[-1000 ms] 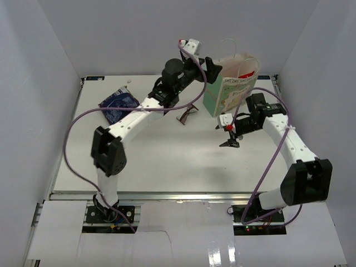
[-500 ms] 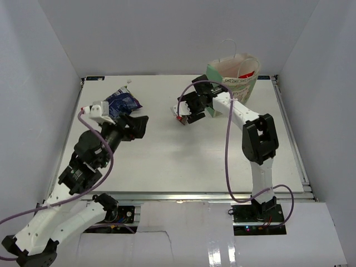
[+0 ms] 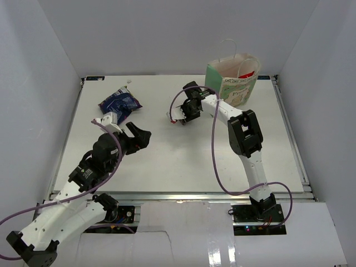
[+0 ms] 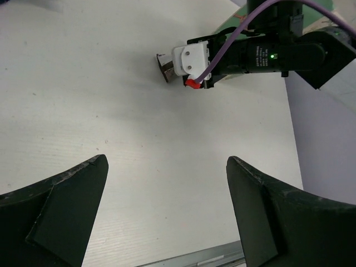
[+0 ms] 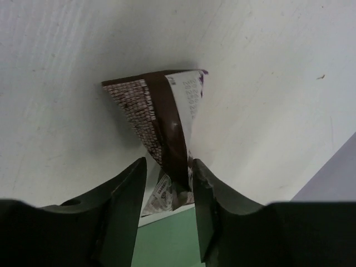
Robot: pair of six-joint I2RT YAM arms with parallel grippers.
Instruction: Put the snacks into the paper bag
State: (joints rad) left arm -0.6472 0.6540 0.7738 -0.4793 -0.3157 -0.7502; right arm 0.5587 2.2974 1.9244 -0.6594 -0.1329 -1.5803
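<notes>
From the top view, the paper bag (image 3: 233, 93) stands upright at the far right of the desk (image 3: 183, 161). A glossy red packet (image 3: 248, 73) shows inside its open mouth, so at least one snack is already in. Two snacks lie outside. A crinkled dark-blue bag (image 3: 119, 103) sits far to the left of the paper bag. A small brown wrapped candy (image 3: 179, 119) lies nearer, just left of the paper bag's foot. The right gripper (image 3: 182, 115) is down on that candy, while the left gripper (image 3: 139, 135) hangs spread and empty, well apart from the paper bag. No yellow or purple packets show on the desk. They may be inside the paper bag, but its depth is hidden.

In the left wrist view, the left gripper's fingers (image 4: 67, 200) stand wide apart with only bare desk between them. The right gripper and the brown candy sit ahead, beside the green edge of the paper bag.

In the right wrist view, the brown candy (image 5: 164, 119) stands on edge between the two fingers (image 5: 125, 206), with the paper bag's green showing just behind. One finger touches the wrapper, but I cannot tell whether the pinch is firm.

I judge the task partway done: the candy is being picked and the blue bag is untouched.
</notes>
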